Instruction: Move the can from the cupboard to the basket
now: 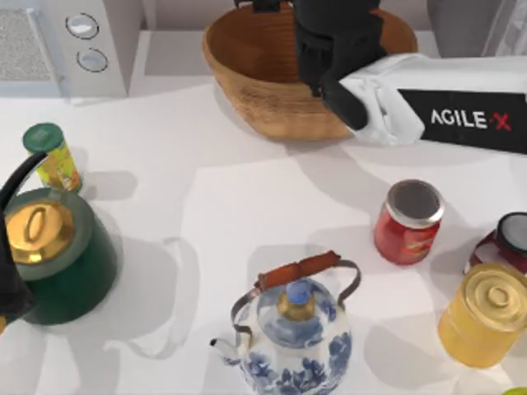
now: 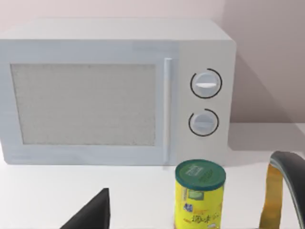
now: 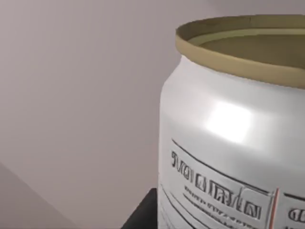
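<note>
A white table is seen from above. The right arm is reaching across from the right side, and its dark right gripper (image 1: 329, 49) is hanging over the large tan wicker basket (image 1: 247, 78) at the back centre of the table. In the right wrist view, the silver can (image 3: 228, 143) is sitting very close to the camera (its printed label lines and a thin red mark are facing the lens), with a dark finger (image 3: 143, 214) showing at its base; the claw appears to be pinching the can, though the contact itself is hidden.

The left gripper (image 1: 12, 296) is resting parked at the table's left edge, and I cannot tell whether its fingers are apart or together.

A white appliance with two knobs (image 1: 90, 37) is standing at the back left. A yellow-green canister (image 1: 51, 156) is standing beside a green pot with a gold lid (image 1: 53, 251). A blue-and-white kettle (image 1: 292, 333) is sitting at front centre, a red jar (image 1: 408, 222) right of centre, and a yellow jar (image 1: 486, 317) near the right edge.
</note>
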Tool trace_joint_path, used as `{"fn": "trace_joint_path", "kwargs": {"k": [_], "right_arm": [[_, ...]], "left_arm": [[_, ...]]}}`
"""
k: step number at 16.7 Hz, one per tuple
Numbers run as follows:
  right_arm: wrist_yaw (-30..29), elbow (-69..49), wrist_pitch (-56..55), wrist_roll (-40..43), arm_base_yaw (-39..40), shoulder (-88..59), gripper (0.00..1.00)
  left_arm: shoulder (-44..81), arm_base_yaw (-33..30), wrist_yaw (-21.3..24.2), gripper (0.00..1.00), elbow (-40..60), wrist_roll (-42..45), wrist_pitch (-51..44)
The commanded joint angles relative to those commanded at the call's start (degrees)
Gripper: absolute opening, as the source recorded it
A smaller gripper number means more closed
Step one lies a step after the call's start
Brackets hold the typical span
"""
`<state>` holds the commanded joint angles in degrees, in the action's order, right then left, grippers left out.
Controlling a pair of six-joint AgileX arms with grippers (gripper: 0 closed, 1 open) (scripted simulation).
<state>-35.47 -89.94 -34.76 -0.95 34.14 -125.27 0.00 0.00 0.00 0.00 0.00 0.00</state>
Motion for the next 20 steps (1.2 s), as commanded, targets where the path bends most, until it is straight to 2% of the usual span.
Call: {"fn": "trace_joint_path", "kwargs": {"k": [10, 20], "right_arm": [[0.0, 0.0, 0.0, 0.0, 0.0, 0.0, 0.98], [0.0, 0.0, 0.0, 0.0, 0.0, 0.0, 1.0]], "left_arm": [[0.0, 0.0, 0.0, 1.0, 0.0, 0.0, 0.0], [0.0, 0.0, 0.0, 1.0, 0.0, 0.0, 0.0]]}}
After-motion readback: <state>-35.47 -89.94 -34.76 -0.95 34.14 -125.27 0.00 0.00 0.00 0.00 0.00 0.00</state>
